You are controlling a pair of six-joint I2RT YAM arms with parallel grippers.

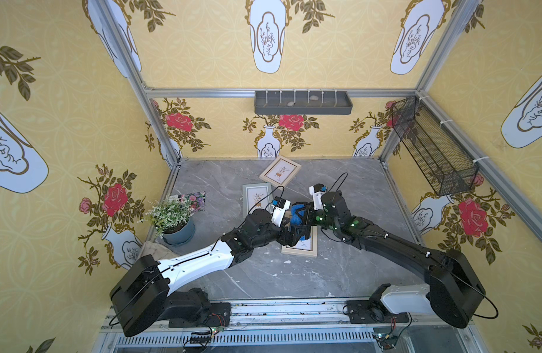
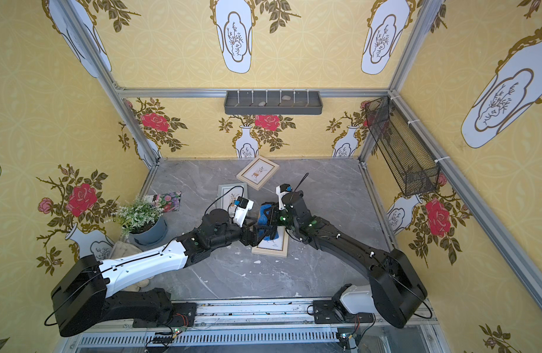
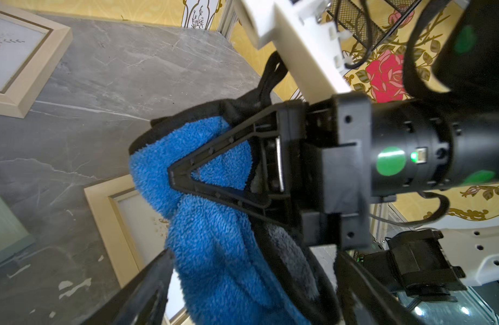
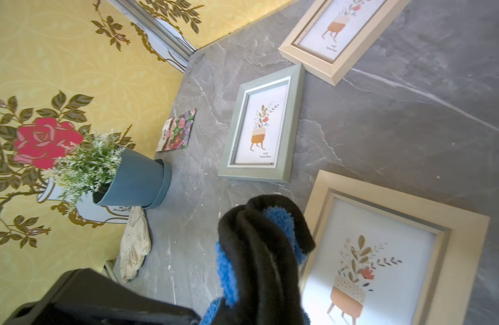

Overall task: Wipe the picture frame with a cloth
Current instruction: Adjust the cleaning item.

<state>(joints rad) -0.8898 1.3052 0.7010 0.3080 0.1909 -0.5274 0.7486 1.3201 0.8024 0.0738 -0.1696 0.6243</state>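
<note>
1. The right end effector point(image 3: 176, 176) is pinching the bunched cloth point(image 3: 214, 239) tight.
2. The left end effector point(image 2: 259, 234) is standing spread beside it.
3. The cloth is hanging over the picture frame point(image 1: 303, 247) at its 12 o'clock edge, mid grey table point(image 1: 355, 198); yellow floral walls point(image 1: 202, 45) are enclosing it.

You can pass over the bare marble table point(image 1: 367, 198) at right and front. Left stand the potted plant point(image 1: 174, 223) and work glove point(image 4: 135, 244); behind lie a grey-green frame point(image 1: 256, 198) and a beige frame point(image 1: 280, 174); mid-table, the blue cloth point(image 1: 295, 214) hangs over the near frame point(image 1: 298, 251).
</note>
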